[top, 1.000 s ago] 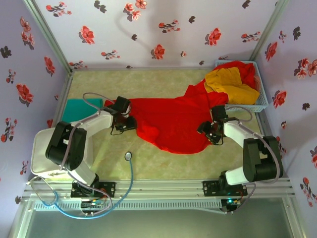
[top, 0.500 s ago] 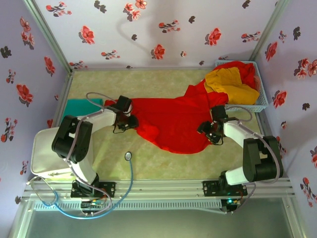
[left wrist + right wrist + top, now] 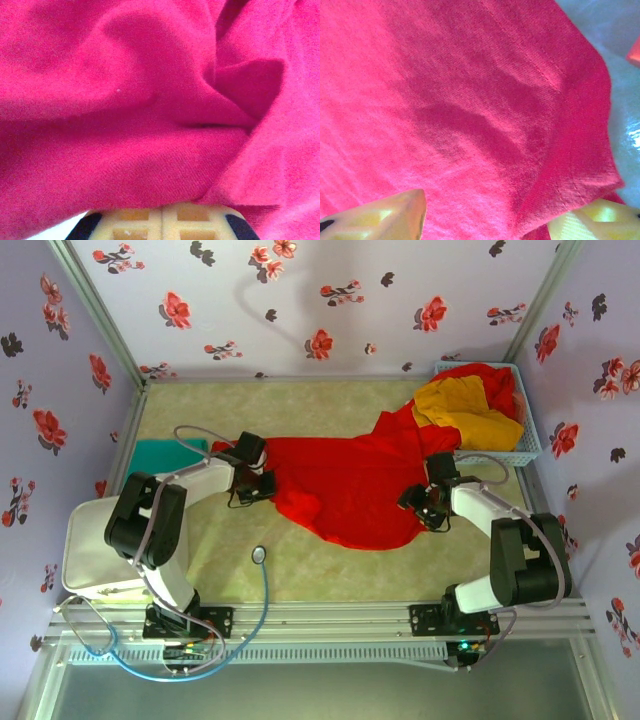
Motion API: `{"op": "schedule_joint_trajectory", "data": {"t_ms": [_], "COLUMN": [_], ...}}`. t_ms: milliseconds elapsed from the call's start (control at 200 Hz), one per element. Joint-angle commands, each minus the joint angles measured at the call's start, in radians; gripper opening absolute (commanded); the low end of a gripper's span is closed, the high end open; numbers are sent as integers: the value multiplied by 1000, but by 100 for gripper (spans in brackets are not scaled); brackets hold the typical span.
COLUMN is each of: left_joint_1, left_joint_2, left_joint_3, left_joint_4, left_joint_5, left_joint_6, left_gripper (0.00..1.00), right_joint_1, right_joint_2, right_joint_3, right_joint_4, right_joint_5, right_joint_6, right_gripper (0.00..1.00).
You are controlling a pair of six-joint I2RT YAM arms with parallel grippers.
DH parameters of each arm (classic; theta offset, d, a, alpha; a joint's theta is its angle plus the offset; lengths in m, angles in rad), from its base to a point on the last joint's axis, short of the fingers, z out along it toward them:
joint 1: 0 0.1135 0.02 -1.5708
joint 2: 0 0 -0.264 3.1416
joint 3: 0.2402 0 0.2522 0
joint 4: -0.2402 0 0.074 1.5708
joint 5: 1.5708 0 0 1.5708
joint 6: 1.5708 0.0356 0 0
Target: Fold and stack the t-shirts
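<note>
While the left gripper (image 3: 260, 486) holds its fingers pressed together on a bunched fold of the red t-shirt (image 3: 345, 485), the cloth spreads away to its right as far as the right gripper (image 3: 425, 508). That one's fingers stand spread, with cloth lying between and ahead of them. To do this well, I judge the right should close on a hem edge, then both should draw apart evenly, low over the table (image 3: 300, 410). How many layers the left pinch has caught is hidden under folds. Beyond the right gripper, near the basket (image 3: 528, 448), the shirt merges with other red cloth.

Nothing legible here — no text, label, brand, number or sign can be read.
</note>
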Motion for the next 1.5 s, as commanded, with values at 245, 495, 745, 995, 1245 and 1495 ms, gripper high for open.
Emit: {"op": "schedule_joint_trajectory", "data": {"t_ms": [245,495,745,995,1245,1495], "left_joint_1": [0,-26,-22,7,6,-3], "left_joint_2": [-126,-271,-501,-571,-700,-804], "left_joint_3": [-24,-65,-176,-205,-244,-277], "left_joint_4": [-182,-353,-467,-558,-637,-722], "left_joint_5": [7,6,-31,-39,-15,-2], "left_joint_6": [-21,-62,-139,-164,-250,-321], "left_gripper": [0,0,0,0,0,0], "right_joint_1": [9,8,-6,-19,-48,-71], "right_joint_2": [21,-27,-121,-253,-386,-267], "right_joint_3": [-1,1,-11,-31,-126,-171], "right_joint_4": [-44,-93,-190,-350,-380,-239], "right_joint_5": [8,49,93,195,228,204], "right_joint_6": [-14,-24,-37,-5,70,61], "right_gripper": [64,67,74,73,65,50]}}
